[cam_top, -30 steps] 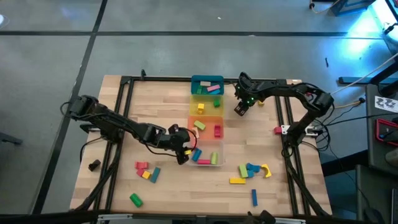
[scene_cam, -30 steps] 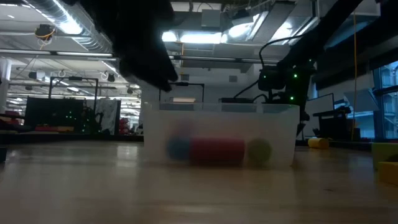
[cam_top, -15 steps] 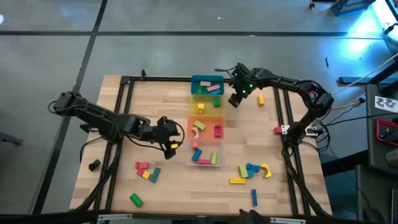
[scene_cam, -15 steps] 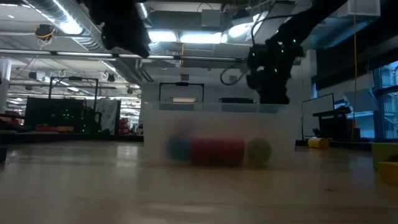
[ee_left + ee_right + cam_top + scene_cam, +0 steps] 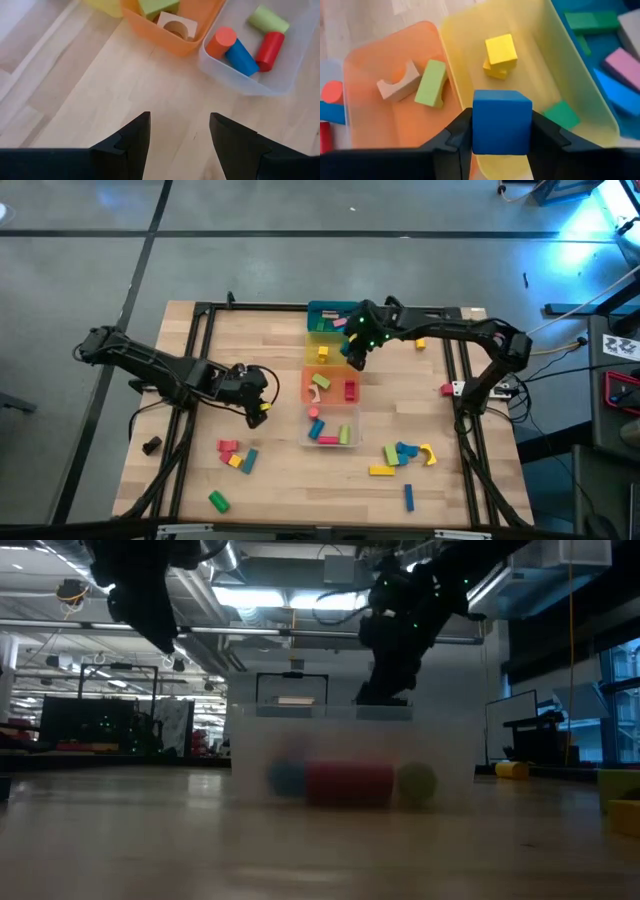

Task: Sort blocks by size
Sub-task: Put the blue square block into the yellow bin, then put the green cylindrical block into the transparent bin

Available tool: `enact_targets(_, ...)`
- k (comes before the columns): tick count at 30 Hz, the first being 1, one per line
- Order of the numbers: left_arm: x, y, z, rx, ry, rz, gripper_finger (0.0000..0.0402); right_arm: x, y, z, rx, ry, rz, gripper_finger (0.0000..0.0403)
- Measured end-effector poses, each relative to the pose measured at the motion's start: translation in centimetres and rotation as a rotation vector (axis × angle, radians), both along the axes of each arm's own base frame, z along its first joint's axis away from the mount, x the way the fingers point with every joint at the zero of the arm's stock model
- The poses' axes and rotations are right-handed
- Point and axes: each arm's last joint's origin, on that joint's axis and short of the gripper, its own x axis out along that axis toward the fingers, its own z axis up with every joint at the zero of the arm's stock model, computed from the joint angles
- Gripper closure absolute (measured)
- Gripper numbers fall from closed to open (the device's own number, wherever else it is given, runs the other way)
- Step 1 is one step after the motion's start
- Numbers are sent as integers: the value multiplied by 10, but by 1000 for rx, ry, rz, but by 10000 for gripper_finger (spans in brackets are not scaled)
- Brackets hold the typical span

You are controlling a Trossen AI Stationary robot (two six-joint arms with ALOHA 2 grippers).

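My right gripper (image 5: pixel 355 352) is shut on a blue cube (image 5: pixel 501 121) above the yellow bin (image 5: pixel 322 365), which holds two yellow cubes (image 5: pixel 499 54) and a green block (image 5: pixel 562 115). My left gripper (image 5: pixel 258 402) hangs open and empty over bare wood to the left of the orange bin (image 5: pixel 176 46) and the clear bin (image 5: pixel 250 85); its fingers (image 5: pixel 136 142) show wide apart in the left wrist view. The clear bin holds red, blue and green cylinders (image 5: pixel 241 50). Loose blocks lie on the table at the near left (image 5: pixel 236 455) and near right (image 5: pixel 405 454). My right gripper pinches the blue cube between its two fingers, one on each opposite side face (image 5: pixel 477 122). The fingers come from above, pointing down. The cube sits level, lifted clear above the yellow bin.
Four bins stand in a row down the table's middle: teal (image 5: pixel 313 310) farthest, then yellow, orange (image 5: pixel 310 387) and clear (image 5: pixel 352 420). A yellow cylinder (image 5: pixel 420 340) and a red block (image 5: pixel 446 388) lie at the right. A green block (image 5: pixel 218 500) and a blue bar (image 5: pixel 408 496) lie near the front edge.
My left gripper has drawn back from the clear bin toward the table's left edge. My right gripper has gone toward the table's left, from beside the bins to over the yellow bin.
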Motion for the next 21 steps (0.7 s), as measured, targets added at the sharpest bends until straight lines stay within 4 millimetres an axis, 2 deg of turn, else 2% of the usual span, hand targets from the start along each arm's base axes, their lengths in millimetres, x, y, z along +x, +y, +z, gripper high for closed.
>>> enact_targets(5,-2,0,-2,-16,31,-11,213,7,12,1,-81,11,-12,235)
enact_targets(10,-5,-2,-4,-81,83,-38,213,6,11,1,-161,44,-70,203)
enact_targets(16,-9,-3,-6,-174,132,-34,213,6,9,1,-182,53,-90,194)
enact_targets(21,-15,-8,-8,-322,229,-89,213,6,9,1,-182,53,-90,193)
